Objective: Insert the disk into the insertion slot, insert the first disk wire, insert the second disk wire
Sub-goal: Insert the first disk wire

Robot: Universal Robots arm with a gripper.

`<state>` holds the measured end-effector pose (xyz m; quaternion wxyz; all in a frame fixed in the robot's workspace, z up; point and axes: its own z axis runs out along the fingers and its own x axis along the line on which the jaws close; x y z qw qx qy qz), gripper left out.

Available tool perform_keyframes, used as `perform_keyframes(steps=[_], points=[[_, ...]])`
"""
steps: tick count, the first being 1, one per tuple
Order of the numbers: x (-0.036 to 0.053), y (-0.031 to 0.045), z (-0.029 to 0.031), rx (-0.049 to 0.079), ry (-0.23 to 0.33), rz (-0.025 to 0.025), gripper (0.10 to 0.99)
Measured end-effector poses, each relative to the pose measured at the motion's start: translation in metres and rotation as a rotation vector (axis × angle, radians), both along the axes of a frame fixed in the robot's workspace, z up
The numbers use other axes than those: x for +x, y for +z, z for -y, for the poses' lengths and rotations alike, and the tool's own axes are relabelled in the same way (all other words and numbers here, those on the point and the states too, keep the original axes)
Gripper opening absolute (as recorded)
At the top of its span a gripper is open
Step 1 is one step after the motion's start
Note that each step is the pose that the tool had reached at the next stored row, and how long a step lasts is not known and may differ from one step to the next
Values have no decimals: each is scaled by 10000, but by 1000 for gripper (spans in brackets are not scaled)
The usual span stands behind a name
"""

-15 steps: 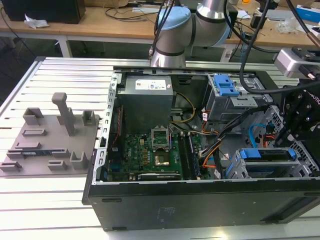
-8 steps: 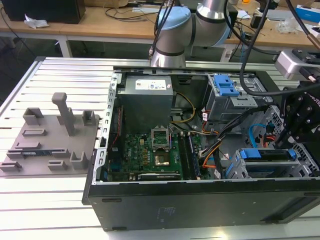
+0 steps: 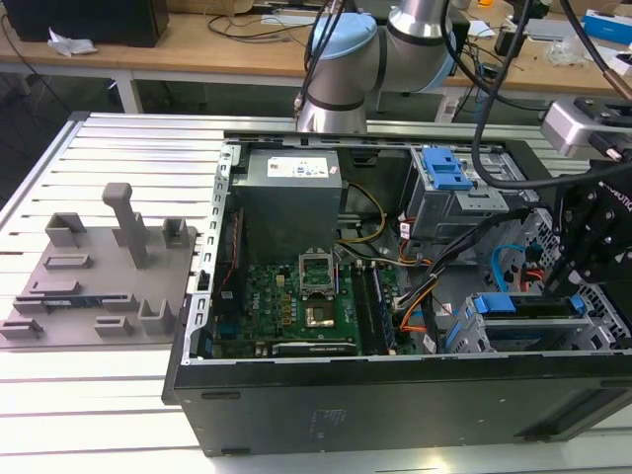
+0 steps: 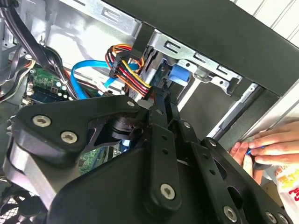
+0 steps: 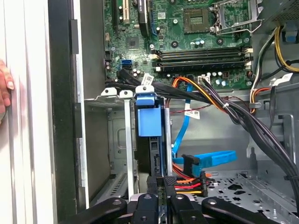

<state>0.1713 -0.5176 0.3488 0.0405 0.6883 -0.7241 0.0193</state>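
Gripper (image 5: 162, 185) near blue-framed disk (image 5: 149, 119) inside grey sheet-metal insertion slot (image 5: 129, 140)

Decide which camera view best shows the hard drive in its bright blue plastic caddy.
The first wrist view: the hard drive in its bright blue plastic caddy faces the camera end-on, seated in the grey sheet-metal cage. The exterior view shows it farther off; the second wrist view, a blue patch of it.
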Motion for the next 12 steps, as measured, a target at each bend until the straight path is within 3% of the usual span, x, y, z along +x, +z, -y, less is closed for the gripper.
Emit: perform_keyframes(steps=[3,12], points=[[-6,-1,-13,73,0,32,169],[-6,-1,2,75,-6,38,169]])
